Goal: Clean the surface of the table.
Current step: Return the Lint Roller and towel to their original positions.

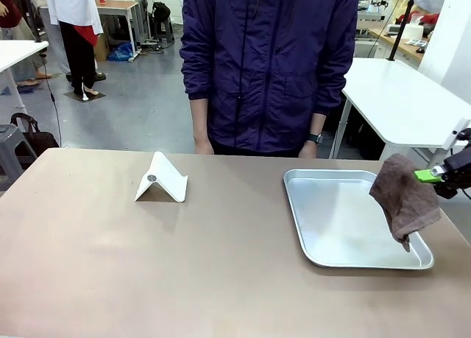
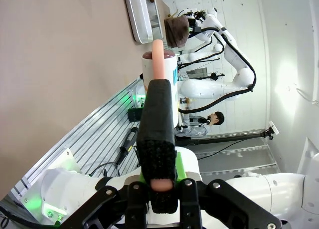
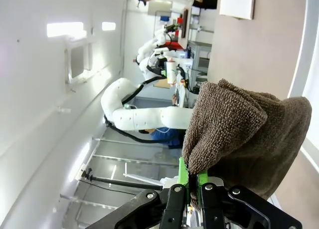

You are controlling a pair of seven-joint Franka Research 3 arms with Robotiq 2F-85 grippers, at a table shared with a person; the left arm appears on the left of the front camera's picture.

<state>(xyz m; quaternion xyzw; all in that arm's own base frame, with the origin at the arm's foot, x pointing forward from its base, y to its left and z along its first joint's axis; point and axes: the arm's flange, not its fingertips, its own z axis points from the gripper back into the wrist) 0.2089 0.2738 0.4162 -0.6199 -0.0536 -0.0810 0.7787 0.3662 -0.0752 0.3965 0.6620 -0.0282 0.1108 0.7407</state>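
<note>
Front view is giving you the wide brownish-tan counter (image 1: 110, 264), mostly bare, with a white folded stand (image 1: 162, 179) left of centre and a shiny silver metal tray (image 1: 302, 227) near the right edge. Your right gripper (image 1: 433, 176) is hanging over that tray's right side, clamping a brown terry cloth (image 1: 403, 198). Your left gripper (image 2: 162, 176) is pinching a black foam-sleeved pink stick (image 2: 156, 119).
</note>
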